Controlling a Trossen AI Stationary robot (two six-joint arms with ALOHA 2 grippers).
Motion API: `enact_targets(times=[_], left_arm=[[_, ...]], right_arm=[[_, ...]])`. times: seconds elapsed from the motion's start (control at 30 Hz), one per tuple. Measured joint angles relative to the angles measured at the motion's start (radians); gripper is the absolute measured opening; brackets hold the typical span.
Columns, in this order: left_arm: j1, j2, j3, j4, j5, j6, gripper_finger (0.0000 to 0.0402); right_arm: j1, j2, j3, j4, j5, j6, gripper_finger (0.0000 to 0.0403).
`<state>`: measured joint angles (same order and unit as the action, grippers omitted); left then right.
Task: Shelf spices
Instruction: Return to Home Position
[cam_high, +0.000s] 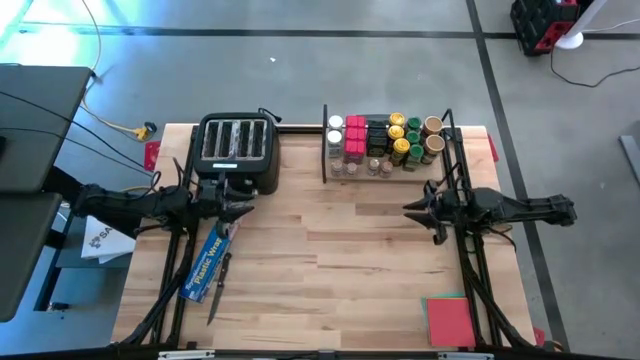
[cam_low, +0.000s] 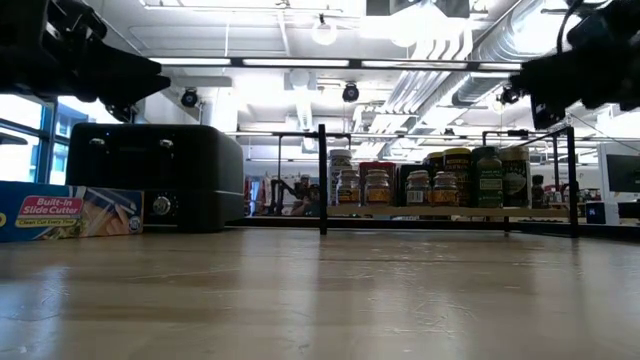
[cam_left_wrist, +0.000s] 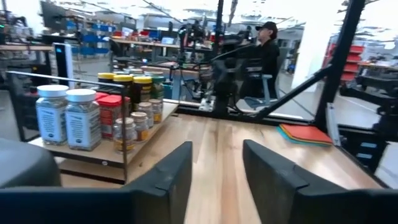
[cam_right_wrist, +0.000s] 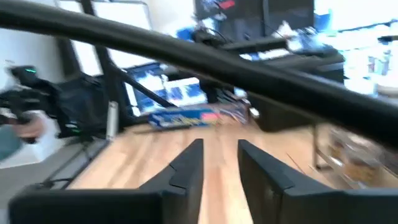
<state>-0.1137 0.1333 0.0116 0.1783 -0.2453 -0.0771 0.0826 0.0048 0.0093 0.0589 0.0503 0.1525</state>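
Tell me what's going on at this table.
Nothing is being handled right now. The spices stand together on the shelf at the far edge of the table, beside the toaster. Both arms hang above the table. The left gripper is in front of the toaster, near the wrap box, and the right gripper is in front of the shelf. Each is open and empty. A red pad lies at the near right corner.
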Motion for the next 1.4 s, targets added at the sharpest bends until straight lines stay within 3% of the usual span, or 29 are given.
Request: enact_targets(times=[0.2,0.27,0.37,0.57,0.77,1.27,1.4], left_arm=[[-0.021,0.000,0.000,0.000,0.008,-0.024,0.0030],[-0.021,0.000,0.000,0.004,0.008,-0.041,0.0009],[-0.020,0.000,0.000,0.007,0.007,-0.053,0.0012],[-0.020,0.000,0.000,-0.003,-0.009,-0.026,0.0004],[-0.020,0.000,0.000,-0.002,-0.020,-0.025,0.0014],[-0.020,0.000,0.000,-0.003,-0.020,-0.024,0.0015],[0.032,-0.042,0.001,-0.024,0.004,-0.041,0.0015]], right_arm=[[0.000,0.000,0.000,-0.020,0.036,0.004,0.0017],[0.000,0.000,0.000,-0.016,0.029,-0.001,0.0008],[0.000,0.000,0.000,-0.010,0.020,-0.020,0.0005],[0.000,0.000,0.000,0.007,-0.106,-0.056,0.0006],[0.000,0.000,0.000,-0.029,-0.111,0.029,0.0006],[0.000,0.000,0.000,-0.037,-0.111,0.030,0.0007],[0.000,0.000,0.000,-0.037,-0.111,0.030,0.0007]])
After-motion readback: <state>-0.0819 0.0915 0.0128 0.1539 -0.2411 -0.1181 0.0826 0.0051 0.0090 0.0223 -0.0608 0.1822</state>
